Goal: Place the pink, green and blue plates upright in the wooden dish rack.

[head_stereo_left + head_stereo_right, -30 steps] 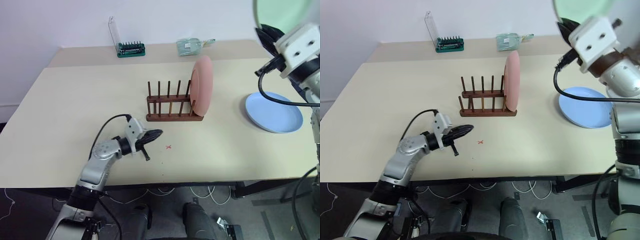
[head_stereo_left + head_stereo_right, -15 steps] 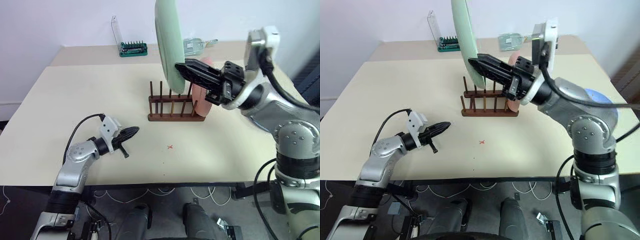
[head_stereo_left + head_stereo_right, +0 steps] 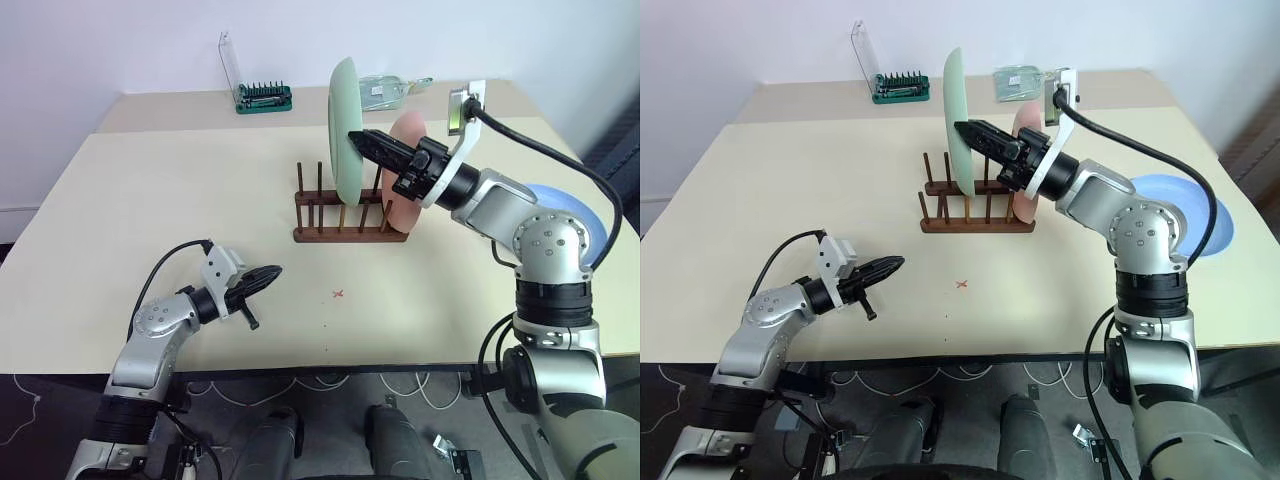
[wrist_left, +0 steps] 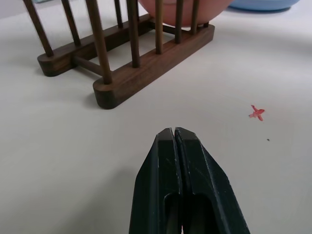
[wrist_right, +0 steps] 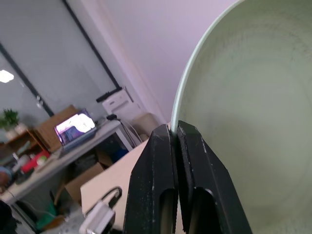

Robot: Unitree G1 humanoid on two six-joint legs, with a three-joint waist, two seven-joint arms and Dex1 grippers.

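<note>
Smooth beige tabletop (image 3: 150,190) carries the wooden dish rack (image 3: 348,212), thin pegs upright, round pink plate (image 3: 408,170) standing in it. My right gripper (image 3: 362,140) pinches the green plate (image 3: 344,128) edge-on above the pegs. My left gripper (image 3: 268,272) hangs closed and empty; the blue plate (image 3: 570,205) lies flat.

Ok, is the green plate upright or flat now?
Upright: the green plate stands on edge above the wooden dish rack, its rim pinched in the right pincer. Whether it sits between pegs, cannot tell.

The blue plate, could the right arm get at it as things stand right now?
Probably not yet. The right gripper is shut on the green plate, held over the wooden dish rack. The blue plate lies flat behind that arm, otherwise unobstructed.
</note>
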